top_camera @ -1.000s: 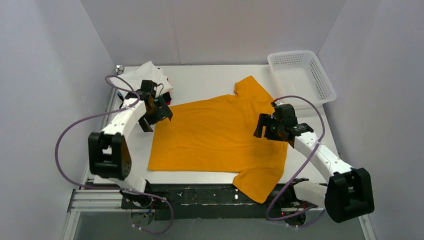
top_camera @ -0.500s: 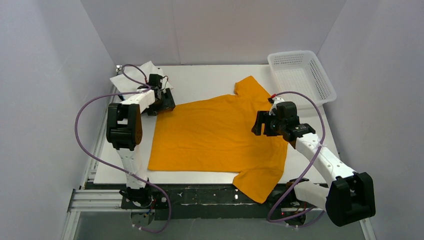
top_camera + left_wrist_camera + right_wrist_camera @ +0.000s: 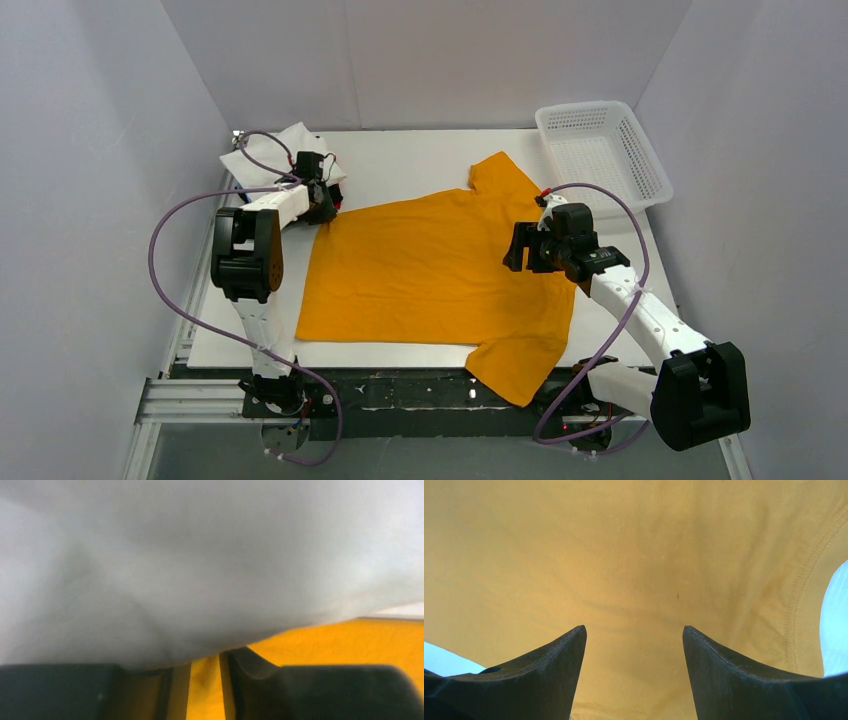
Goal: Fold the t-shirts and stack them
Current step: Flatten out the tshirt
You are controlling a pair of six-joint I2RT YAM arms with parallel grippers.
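Note:
An orange-yellow t-shirt (image 3: 430, 270) lies spread flat on the white table (image 3: 400, 165), one sleeve hanging over the near edge. My left gripper (image 3: 325, 205) sits low at its far-left corner, beside a folded white t-shirt (image 3: 285, 150). In the left wrist view the fingers (image 3: 260, 680) stand close together with orange cloth (image 3: 350, 645) pinched between them, and white cloth (image 3: 200, 570) fills the top. My right gripper (image 3: 520, 250) hovers over the shirt's right side near the collar. Its jaws (image 3: 634, 635) are wide apart with only orange cloth (image 3: 624, 555) below.
A white plastic mesh basket (image 3: 600, 150) stands at the far right corner. The collar seam (image 3: 804, 610) runs down the right of the right wrist view. White walls enclose the table on three sides.
My left arm swung to the shirt's far-left corner, dropped low and closed its jaws on the cloth. The right gripper shifted only slightly.

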